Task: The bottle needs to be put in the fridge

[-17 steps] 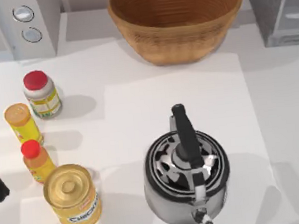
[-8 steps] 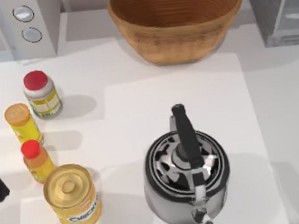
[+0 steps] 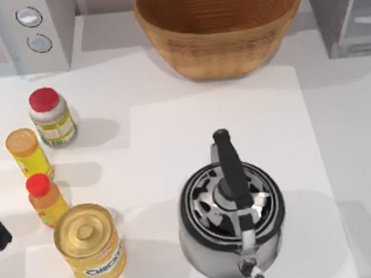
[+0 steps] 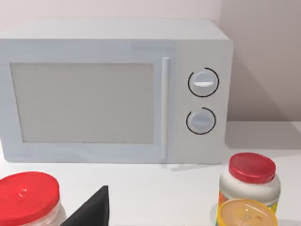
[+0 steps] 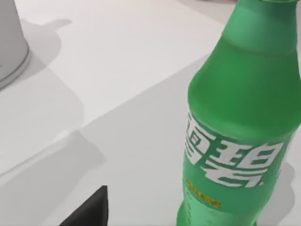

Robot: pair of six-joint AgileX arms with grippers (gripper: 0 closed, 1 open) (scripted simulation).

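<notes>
Approach step, judged: the right tool should be lined up square on the bottle's waist below the label, then closed, since the tall body could tip. Finger state cannot be told. The bottle stands upright on the white surface, near the right tool: green plastic, white characters, yellow text strip. Fridge sits top right, door open.

Fridge cut by top view's edge; bottle cap cropped
</notes>
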